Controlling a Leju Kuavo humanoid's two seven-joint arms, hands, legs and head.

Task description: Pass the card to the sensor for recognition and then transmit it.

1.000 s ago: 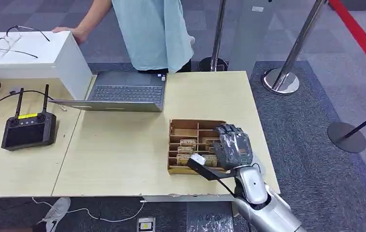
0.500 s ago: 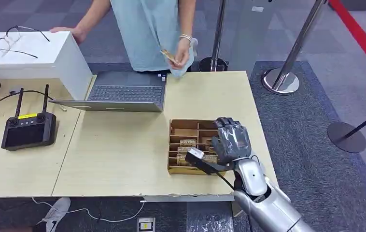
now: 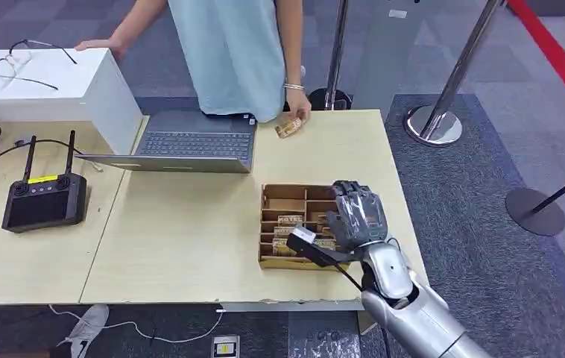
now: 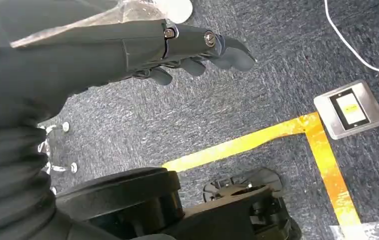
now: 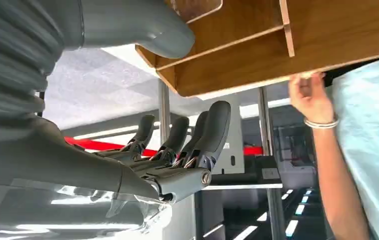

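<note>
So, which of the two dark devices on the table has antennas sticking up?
The handheld controller at the table's left end: two thin antennas rise from its top and a yellow label sits above its screen. The open laptop near the person has none.

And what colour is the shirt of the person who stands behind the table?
Pale blue-green; the person's shirt shows best in the head view.

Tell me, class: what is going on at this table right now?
The robot's right hand hovers over the right side of a wooden compartment tray holding small cards, fingers apart and holding nothing. A person across the table holds a small tan item at the far edge, beside an open laptop. The left hand hangs above the carpet, empty.
</note>
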